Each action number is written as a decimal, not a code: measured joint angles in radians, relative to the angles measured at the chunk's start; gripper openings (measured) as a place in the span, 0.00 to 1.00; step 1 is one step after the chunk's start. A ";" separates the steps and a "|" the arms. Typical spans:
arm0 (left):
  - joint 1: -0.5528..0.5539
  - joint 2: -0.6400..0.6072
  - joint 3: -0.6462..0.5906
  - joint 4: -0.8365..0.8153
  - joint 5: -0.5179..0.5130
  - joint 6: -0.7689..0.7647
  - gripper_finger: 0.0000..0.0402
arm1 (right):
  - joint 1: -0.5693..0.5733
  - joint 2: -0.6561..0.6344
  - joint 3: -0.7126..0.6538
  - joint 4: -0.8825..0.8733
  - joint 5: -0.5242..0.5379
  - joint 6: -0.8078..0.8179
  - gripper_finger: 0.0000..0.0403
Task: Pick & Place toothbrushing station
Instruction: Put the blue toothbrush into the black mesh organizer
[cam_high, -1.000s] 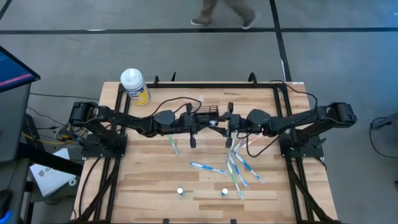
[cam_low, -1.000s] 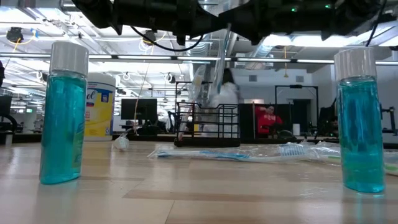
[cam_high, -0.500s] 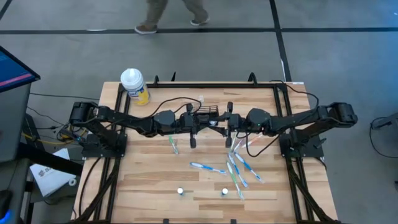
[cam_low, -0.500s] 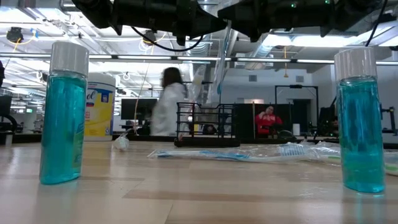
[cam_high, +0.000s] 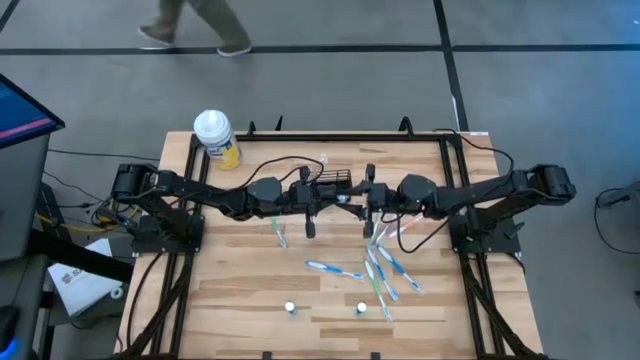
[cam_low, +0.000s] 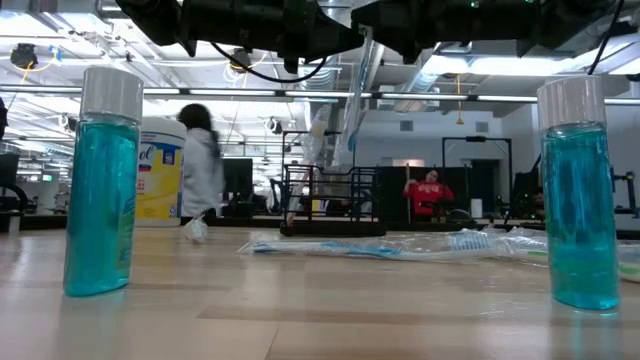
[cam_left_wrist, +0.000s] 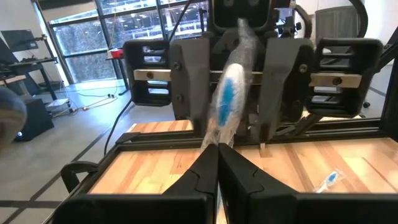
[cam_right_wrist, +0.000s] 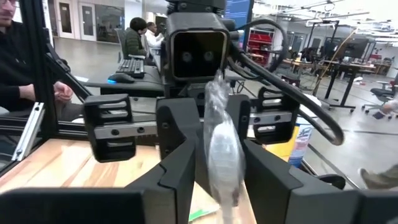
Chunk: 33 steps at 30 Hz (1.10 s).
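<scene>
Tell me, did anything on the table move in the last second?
Nothing on the table visibly moved. The left end effector stays shut on the wrapped toothbrush, the right end effector still around its other end, above the holder box. Only a person beyond the table walked on.
</scene>
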<state>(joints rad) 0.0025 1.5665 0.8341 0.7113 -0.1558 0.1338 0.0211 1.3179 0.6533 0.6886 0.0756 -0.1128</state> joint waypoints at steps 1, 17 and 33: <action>0.000 0.000 0.000 0.000 0.000 0.000 0.00 | 0.002 -0.006 0.000 0.002 0.000 0.000 0.29; 0.000 0.000 0.000 0.000 0.002 0.000 0.00 | 0.005 -0.023 0.000 -0.007 0.000 -0.027 0.04; -0.001 -0.070 -0.001 -0.058 -0.098 0.018 0.05 | -0.014 -0.023 0.000 -0.027 0.000 -0.044 0.05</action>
<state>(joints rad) 0.0017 1.4965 0.8333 0.6537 -0.2542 0.1520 0.0069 1.2953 0.6533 0.6619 0.0756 -0.1570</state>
